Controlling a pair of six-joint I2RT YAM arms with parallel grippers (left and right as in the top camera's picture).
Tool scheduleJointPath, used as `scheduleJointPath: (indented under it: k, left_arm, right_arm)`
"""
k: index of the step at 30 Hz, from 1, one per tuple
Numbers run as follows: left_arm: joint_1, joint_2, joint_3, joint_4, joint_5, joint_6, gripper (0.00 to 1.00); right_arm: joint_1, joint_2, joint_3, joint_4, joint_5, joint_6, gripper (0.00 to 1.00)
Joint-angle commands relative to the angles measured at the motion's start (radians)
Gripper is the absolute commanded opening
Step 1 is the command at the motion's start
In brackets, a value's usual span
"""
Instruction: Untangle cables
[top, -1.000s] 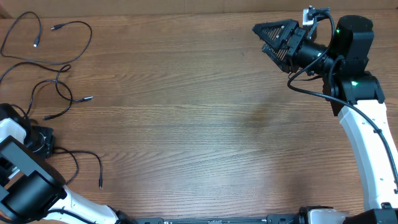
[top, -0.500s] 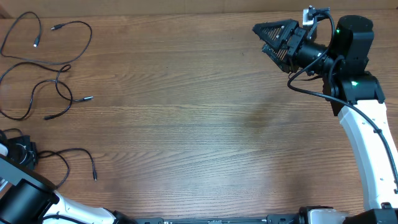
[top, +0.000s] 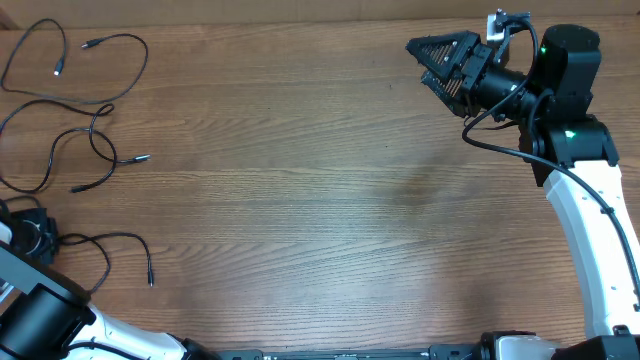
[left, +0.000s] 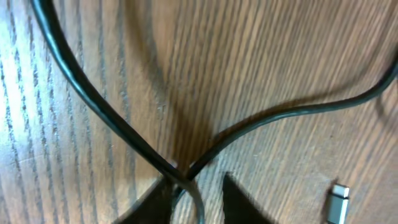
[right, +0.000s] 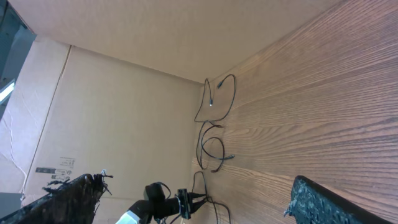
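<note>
Our left claw (left: 189, 199) sits low over the table (top: 320, 200) at its near left edge. In the left wrist view its jaws stand close together, and a strand (left: 112, 118) folds out from between them in a V, but we judge it merely straddled rather than pinched. The same strand (top: 110, 236) runs right from the left claw (top: 35, 235) across the table, curves down, and ends in a plug tip (top: 150, 283) lying free. A silver plug tip (left: 339, 199) also lies just right of the jaws in the left wrist view.

The other cables (top: 97, 118) lie further off at the far left, looped over one another, and apart from the one we straddle.

Our right claw (top: 422, 62) hangs at the far right with its jaws spread wide and nothing in them, well away from all of this.

To do this step well, we think the drag should be slow and low, so the strand slides flat instead of whipping its tip about. We should draw it away from the far-left loops, not toward them, and set it down well apart. We should watch the fold at the jaws, since a tight pull there could kink it.
</note>
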Motion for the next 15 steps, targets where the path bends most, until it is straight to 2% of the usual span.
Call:
scheduleJointPath:
  k: [1, 3, 4, 7, 11, 15]
  left_arm:
    - [-0.001, 0.014, 0.024, -0.005, 0.007, 0.041, 0.41]
    - [-0.001, 0.014, 0.032, -0.012, 0.006, 0.06, 0.52]
    - [0.0, 0.014, 0.053, -0.037, 0.006, 0.07, 0.72]
    - [0.0, 0.013, 0.125, -0.119, 0.006, 0.073, 0.78]
    - [-0.001, 0.007, 0.234, -0.238, 0.007, 0.09, 0.77]
    - [-0.013, -0.015, 0.349, -0.32, 0.041, 0.185, 0.77]
  right_arm:
    - [-0.002, 0.003, 0.014, 0.005, 0.009, -0.009, 0.97]
    - [-0.002, 0.003, 0.014, 0.005, 0.009, -0.01, 0.97]
    - [-0.002, 0.003, 0.014, 0.005, 0.009, -0.021, 0.97]
    - [-0.002, 0.003, 0.014, 0.0, 0.009, -0.05, 0.98]
    - [-0.002, 0.003, 0.014, -0.014, 0.018, -0.108, 1.0]
    - [-0.002, 0.002, 0.015, -0.038, 0.066, -0.172, 1.0]
